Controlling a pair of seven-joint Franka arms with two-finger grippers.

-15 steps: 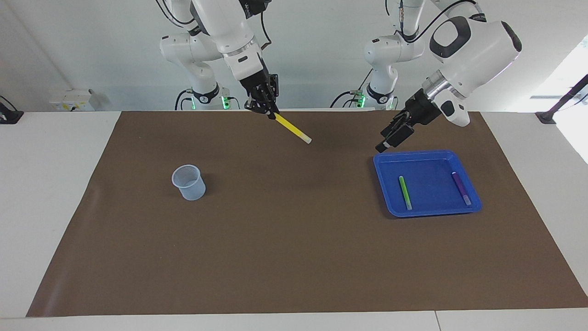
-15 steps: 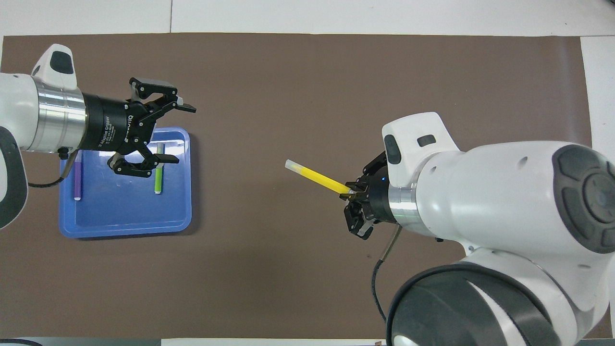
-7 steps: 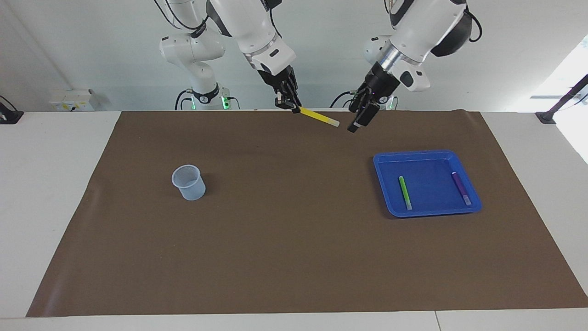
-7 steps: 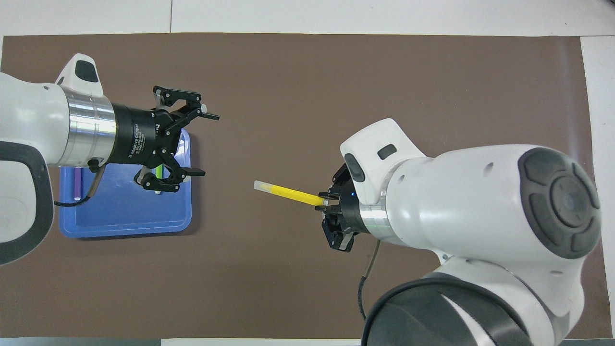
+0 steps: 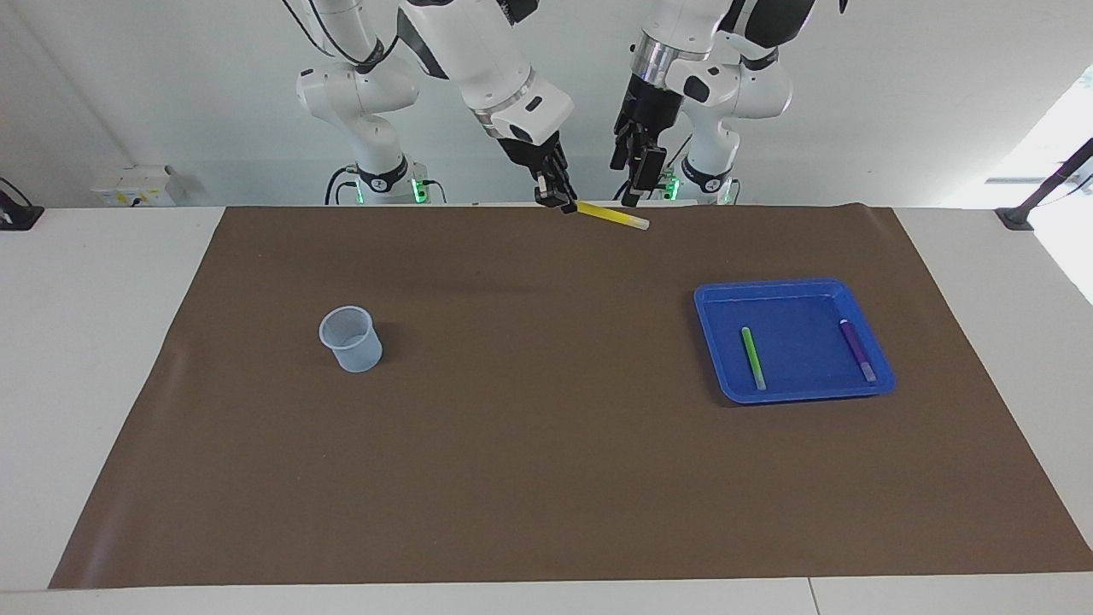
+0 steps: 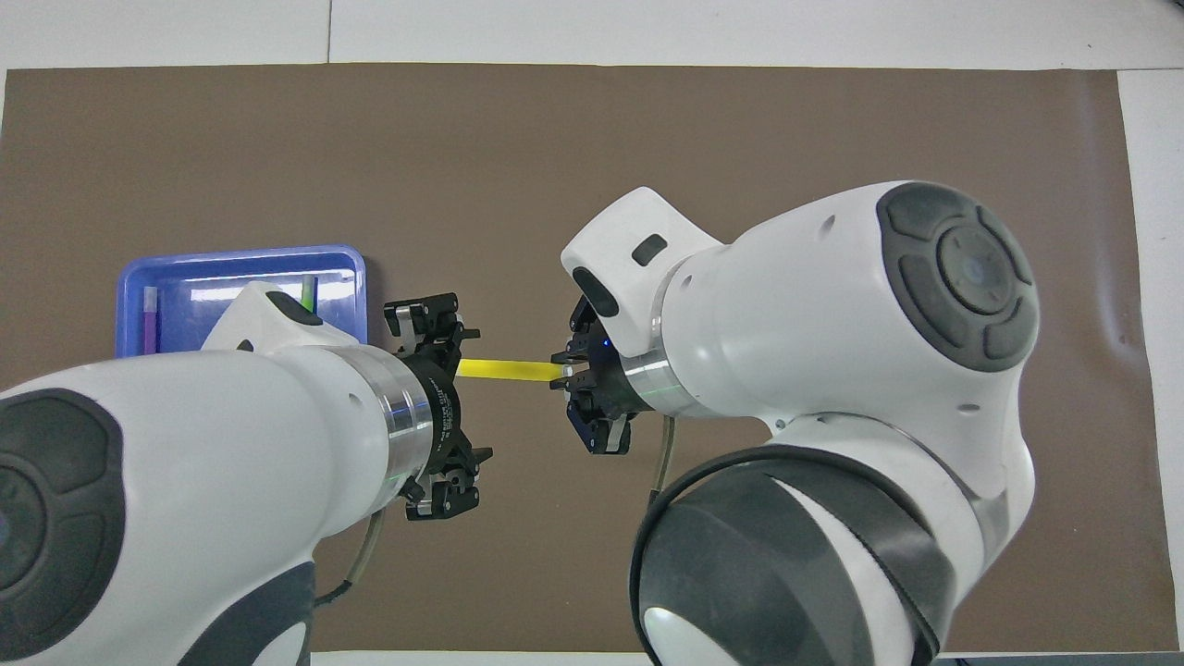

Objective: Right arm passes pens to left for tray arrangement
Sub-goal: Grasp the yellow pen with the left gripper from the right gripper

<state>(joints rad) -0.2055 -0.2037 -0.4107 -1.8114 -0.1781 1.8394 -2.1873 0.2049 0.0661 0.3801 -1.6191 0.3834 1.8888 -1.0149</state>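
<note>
My right gripper [image 5: 559, 200] is shut on the end of the yellow pen [image 5: 611, 215] and holds it in the air over the middle of the mat. The pen [image 6: 507, 369] points toward my left gripper [image 6: 462, 407]. My left gripper [image 5: 634, 195] is open, with its jaws just above the pen's white-tipped end and not closed on it. The green pen [image 5: 752, 357] and the purple pen [image 5: 856, 348] lie apart in the blue tray [image 5: 790, 285]. In the overhead view my left arm covers part of the tray [image 6: 240, 252], the green pen [image 6: 307, 291] and the purple pen [image 6: 150, 316].
A small translucent pale-blue cup [image 5: 350, 338] stands on the brown mat [image 5: 546, 478] toward the right arm's end. My right arm hides it in the overhead view.
My left gripper has left the tray, risen and swung in to the yellow pen's tip. My right gripper has carried the pen up and toward the left arm. The pen now lies nearly level.
</note>
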